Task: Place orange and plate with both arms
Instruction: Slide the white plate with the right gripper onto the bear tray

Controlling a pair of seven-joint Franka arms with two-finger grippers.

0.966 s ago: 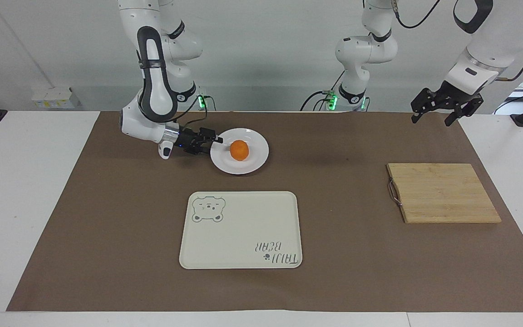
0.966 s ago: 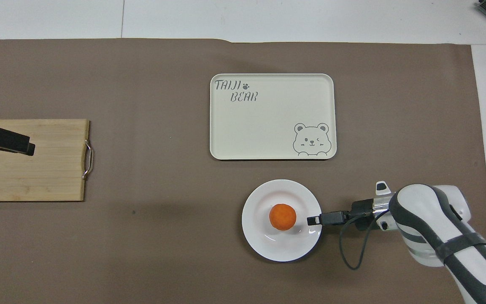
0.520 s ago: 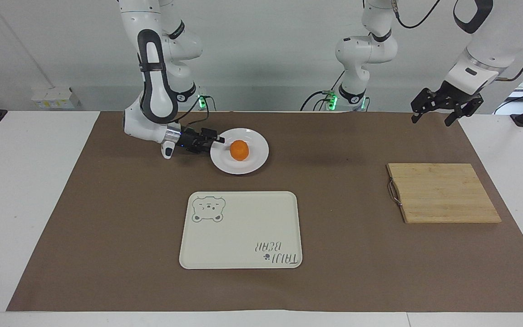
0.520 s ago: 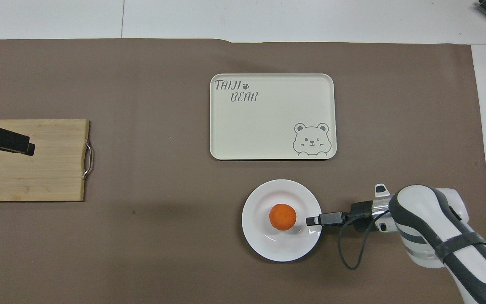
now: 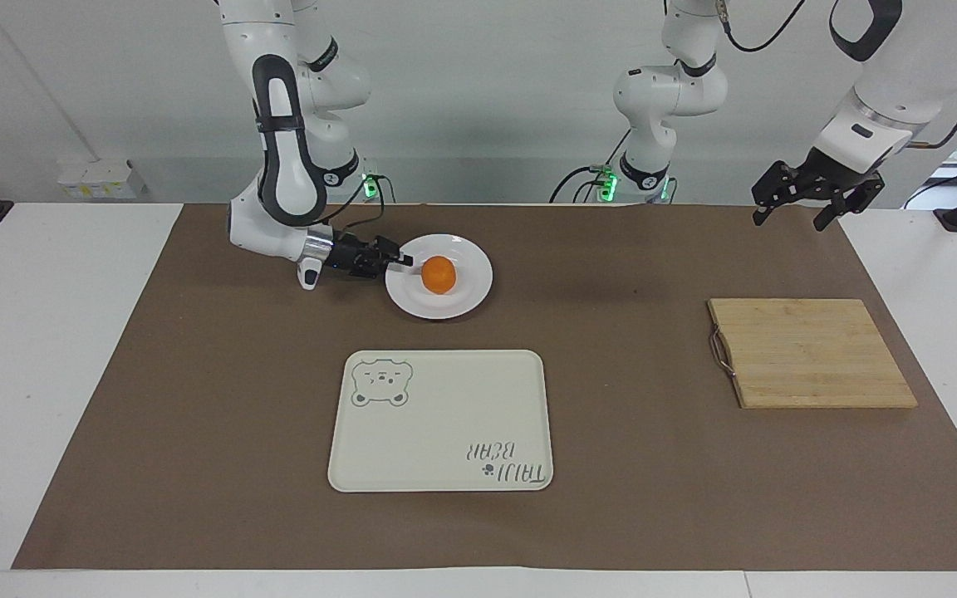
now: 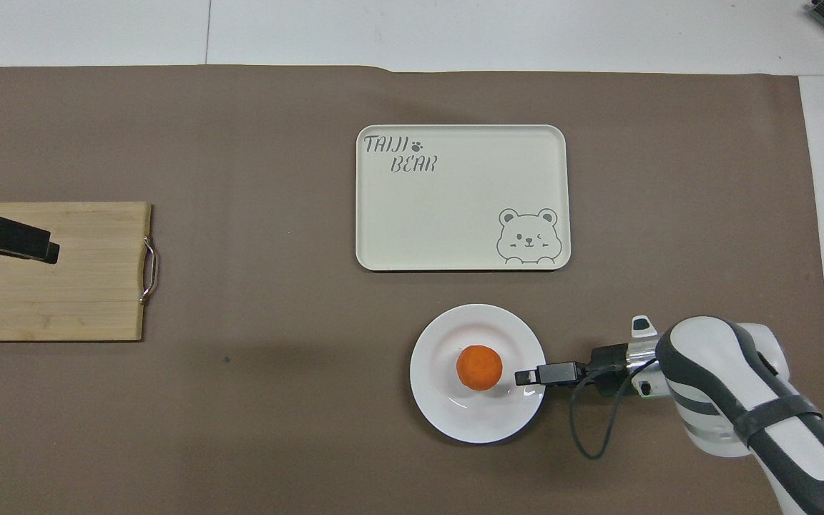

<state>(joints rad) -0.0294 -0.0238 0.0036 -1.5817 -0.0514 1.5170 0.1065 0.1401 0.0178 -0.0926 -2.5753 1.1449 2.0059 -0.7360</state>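
Note:
The orange (image 5: 439, 275) sits in the middle of the white plate (image 5: 462, 297), which lies on the brown mat close to the robots, toward the right arm's end. They also show in the overhead view: the orange (image 6: 479, 368) and the plate (image 6: 455, 418). My right gripper (image 5: 399, 259) slants down low at the plate's rim on the right arm's side, its tip just over the rim and pointing at the orange; it also shows in the overhead view (image 6: 524, 376). My left gripper (image 5: 787, 223) hangs open and empty high over the left arm's end of the table, and waits.
A cream bear-print tray (image 5: 441, 420) lies farther from the robots than the plate. A wooden cutting board (image 5: 809, 352) with a metal handle lies toward the left arm's end; in the overhead view the left gripper (image 6: 26, 244) overlaps the board (image 6: 83, 300).
My right gripper has crept a little farther over the plate's rim toward the orange, and its arm has shifted slightly. Plate, orange and left arm have stayed put.

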